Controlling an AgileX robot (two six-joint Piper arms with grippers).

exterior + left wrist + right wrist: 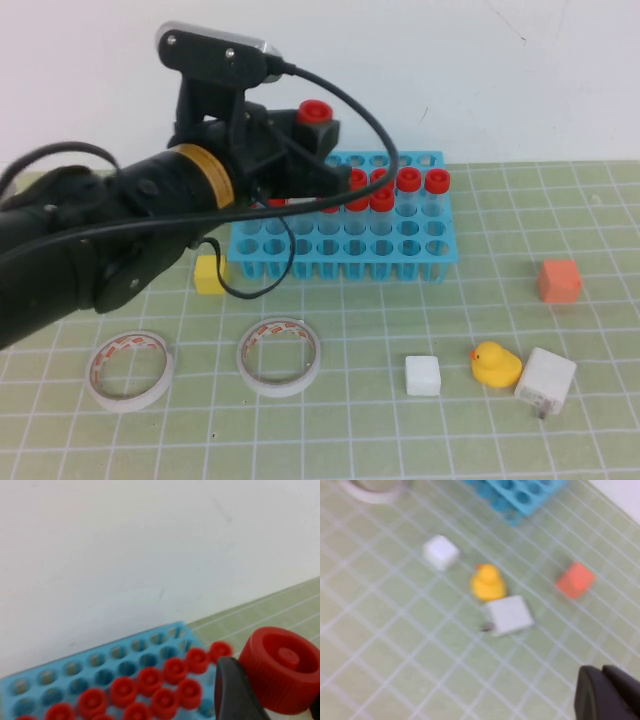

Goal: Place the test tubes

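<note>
My left gripper [305, 140] hovers over the left part of the blue tube rack [400, 250], shut on a test tube with a red cap [314, 112]. In the left wrist view the cap [282, 675] sits between the dark fingers [235, 690], above the rack [100, 665]. Several red-capped tubes [410, 180] stand in the rack's middle rows. My right gripper [607, 695] appears only in the right wrist view, shut on nothing, above the green mat to the right of the small objects.
On the mat lie two tape rolls [130, 370] [279, 356], a yellow block [210, 274], a white cube [422, 376], a yellow duck [494, 363], a white adapter [545, 381] and an orange cube [559, 281].
</note>
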